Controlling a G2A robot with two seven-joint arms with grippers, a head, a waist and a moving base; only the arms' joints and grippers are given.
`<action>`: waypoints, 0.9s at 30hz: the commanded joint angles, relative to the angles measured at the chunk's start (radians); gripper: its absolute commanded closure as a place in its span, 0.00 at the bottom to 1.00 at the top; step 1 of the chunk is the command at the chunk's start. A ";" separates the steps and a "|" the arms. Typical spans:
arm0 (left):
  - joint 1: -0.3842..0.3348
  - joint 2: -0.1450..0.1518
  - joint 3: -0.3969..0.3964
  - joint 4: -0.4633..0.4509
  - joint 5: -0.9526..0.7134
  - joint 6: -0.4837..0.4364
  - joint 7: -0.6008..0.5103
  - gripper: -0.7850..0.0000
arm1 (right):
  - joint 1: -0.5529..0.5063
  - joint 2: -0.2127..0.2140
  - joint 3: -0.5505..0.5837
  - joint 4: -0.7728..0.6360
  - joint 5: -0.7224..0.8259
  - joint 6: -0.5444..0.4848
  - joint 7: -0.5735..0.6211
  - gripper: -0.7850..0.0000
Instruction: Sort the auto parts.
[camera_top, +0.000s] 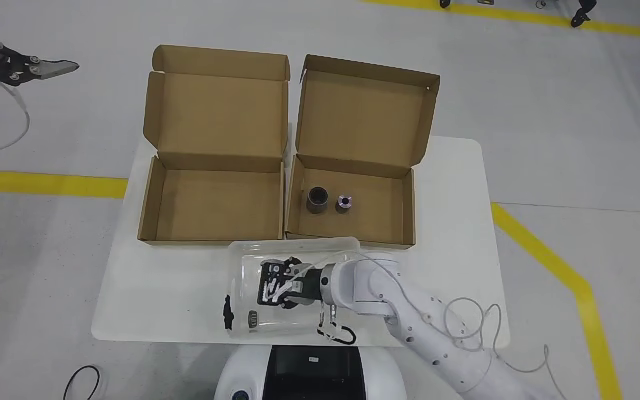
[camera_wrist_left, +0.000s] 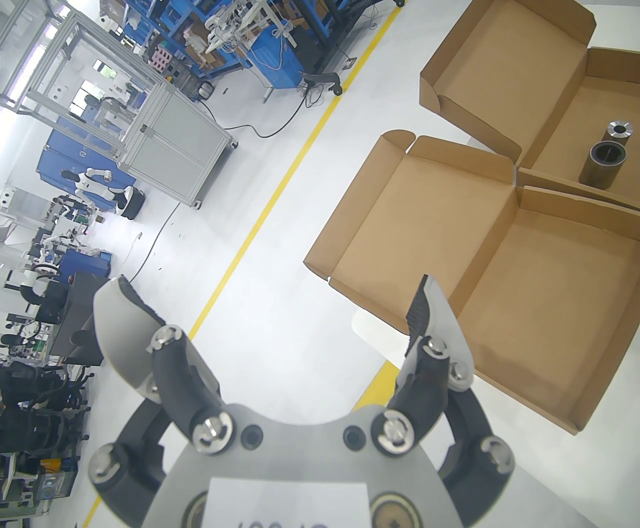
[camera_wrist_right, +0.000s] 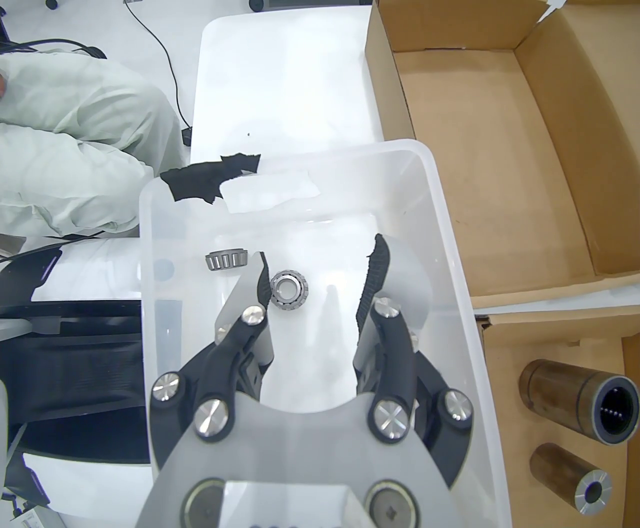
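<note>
Room: a workshop with a pale floor (camera_top: 560, 100) crossed by yellow lines (camera_top: 60, 184). Blue benches and a metal-framed enclosure (camera_wrist_left: 165, 125) stand well away from the table.
Table: the white table (camera_top: 455, 190) has rounded corners and carries two cardboard boxes and a bin.
Left box: the left box (camera_top: 210, 205) is open with its lid flap folded back. It sits side by side with the other box, and its floor is bare cardboard.
Right box: the right box (camera_top: 385, 205) is open in the same way. It holds two metal cylinders, both towards the side nearest the left box.
Bin: the clear plastic bin (camera_top: 290, 243) sits at the table's near edge, just in front of both boxes. A scrap of black tape (camera_wrist_right: 210, 177) is stuck at its rim.
Sleeve: the dark sleeve (camera_wrist_right: 575, 400) is the larger cylinder and stands upright in the right box.
Cylinder: the shorter cylinder (camera_wrist_right: 570, 477) has a bright end face and stands upright just beside the sleeve.
Bearings: the first bearing (camera_wrist_right: 288, 290) lies on the bin floor with its bore facing up. The second bearing (camera_wrist_right: 226, 260) lies on its side near it.
Right gripper: the right gripper (camera_wrist_right: 320, 255) is above the bin with its fingers spread apart, gripping nothing. The first bearing lies below the fingers; whether it touches either pad cannot be told. The second bearing is outside the fingers.
Left gripper: the left gripper (camera_wrist_left: 272, 285) has its fingers spread wide and is empty. It is over the floor off the table's left side, well apart from the bin.
</note>
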 joint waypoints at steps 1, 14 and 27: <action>0.000 0.000 0.000 0.000 0.000 0.000 0.000 0.00 | -0.002 0.000 -0.001 0.001 -0.001 0.002 -0.002 0.56; 0.000 0.000 0.000 0.000 0.000 0.000 0.000 0.00 | 0.037 -0.020 -0.096 0.077 -0.057 -0.032 0.042 0.58; 0.000 0.000 0.000 0.000 0.000 0.000 0.000 0.00 | 0.086 -0.069 -0.198 0.160 -0.092 0.066 0.110 0.51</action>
